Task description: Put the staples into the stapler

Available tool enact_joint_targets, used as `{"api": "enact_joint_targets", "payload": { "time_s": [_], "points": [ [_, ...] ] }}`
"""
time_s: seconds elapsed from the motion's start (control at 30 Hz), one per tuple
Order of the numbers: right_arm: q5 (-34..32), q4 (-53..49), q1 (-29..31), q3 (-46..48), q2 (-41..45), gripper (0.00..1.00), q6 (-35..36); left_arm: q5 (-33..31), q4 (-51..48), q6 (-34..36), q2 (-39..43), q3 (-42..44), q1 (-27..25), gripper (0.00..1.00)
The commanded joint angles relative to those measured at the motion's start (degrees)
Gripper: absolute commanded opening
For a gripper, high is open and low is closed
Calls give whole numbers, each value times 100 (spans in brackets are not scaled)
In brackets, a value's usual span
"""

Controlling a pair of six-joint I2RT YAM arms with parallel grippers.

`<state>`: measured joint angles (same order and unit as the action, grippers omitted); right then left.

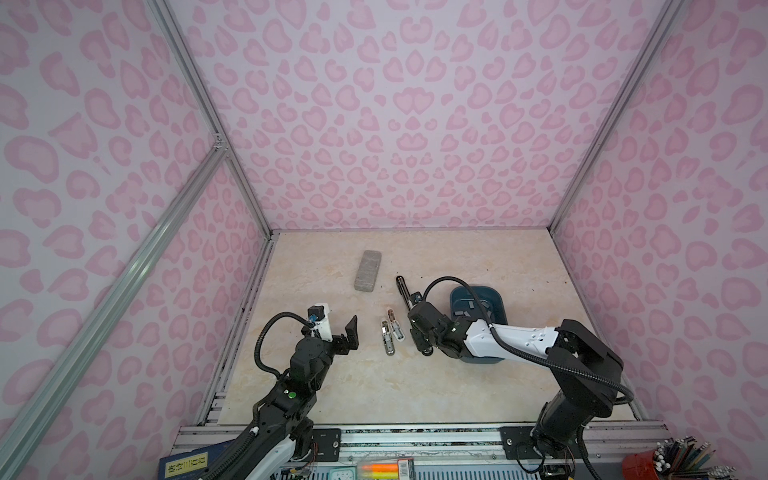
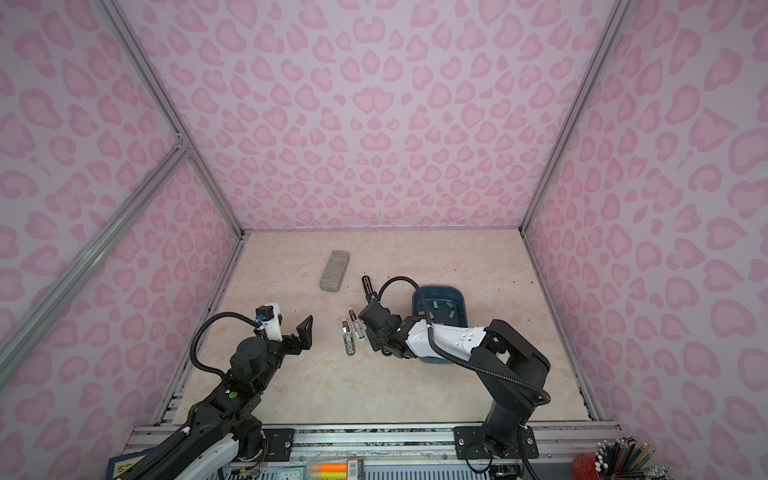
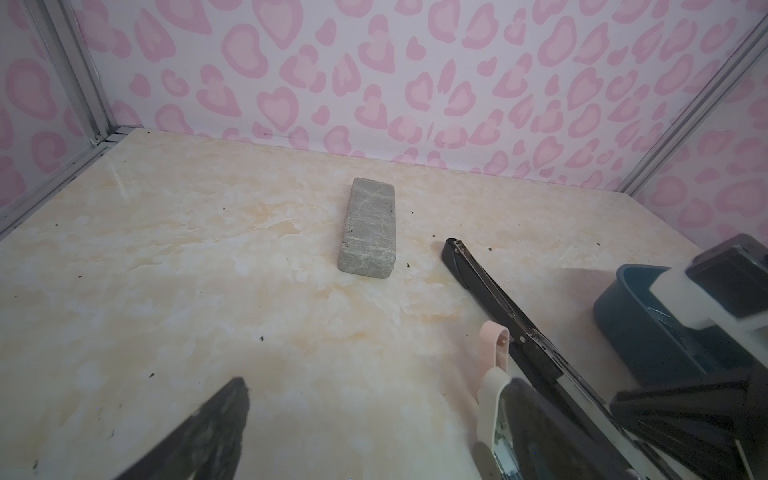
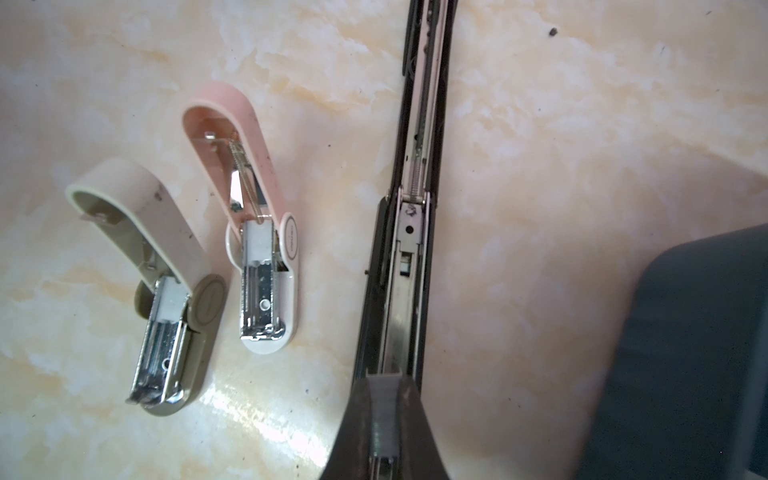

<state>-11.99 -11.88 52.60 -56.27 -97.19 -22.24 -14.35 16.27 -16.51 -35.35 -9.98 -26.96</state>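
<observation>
While the left tool (image 1: 334,328) gapes, the right tool (image 4: 384,384) pinches staples (image 4: 384,419) over the stapler (image 4: 405,257).

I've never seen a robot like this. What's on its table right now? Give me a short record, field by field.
Black stapler: lying open on the table, channel up
Right fingers: shut on a staple strip, in line with that channel
Left fingers: wide apart, empty, off to the side
Blue tray: beside the black stapler, loose staple strips inside
Also open: pink stapler and beige stapler, small, side by side
Grey block: alone, farther back
</observation>
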Motion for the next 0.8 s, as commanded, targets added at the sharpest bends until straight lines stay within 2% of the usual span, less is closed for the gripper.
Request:
{"api": "enact_joint_targets", "payload": {
  "time_s": [0.0, 0.77],
  "points": [
    [-40, -12, 0, -51, -83, 0, 27, -20, 166, -10, 2, 8, -2, 97],
    [-155, -124, 1, -135, -166, 0, 24, -19, 163, -10, 1, 5, 2, 97]
  ]
}}
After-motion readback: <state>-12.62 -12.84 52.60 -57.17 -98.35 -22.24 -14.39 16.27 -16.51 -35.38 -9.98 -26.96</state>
